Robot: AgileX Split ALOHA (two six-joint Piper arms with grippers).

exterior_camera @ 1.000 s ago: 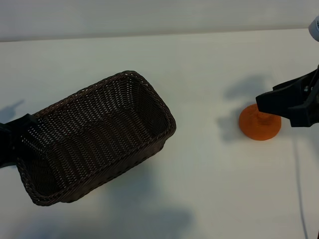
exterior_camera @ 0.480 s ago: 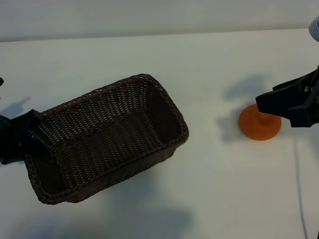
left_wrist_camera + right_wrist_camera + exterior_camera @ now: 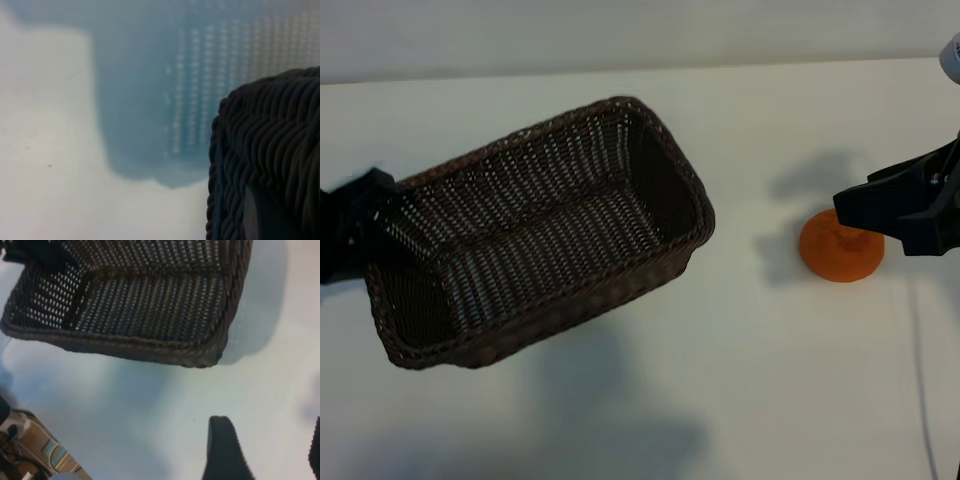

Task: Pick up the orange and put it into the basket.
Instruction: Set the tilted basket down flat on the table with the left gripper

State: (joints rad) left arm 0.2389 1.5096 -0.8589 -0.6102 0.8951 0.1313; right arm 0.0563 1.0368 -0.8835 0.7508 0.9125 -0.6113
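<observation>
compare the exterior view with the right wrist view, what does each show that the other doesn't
Only the exterior view shows the small bright orange fruit on the white table, with the right gripper over it, and the left gripper clamped on the basket's end. Only the right wrist view shows cables and equipment at the table's edge. Both show the dark brown woven wicker basket lifted, casting a shadow.

No text, label, brand, number or sign can be read in any view.
</observation>
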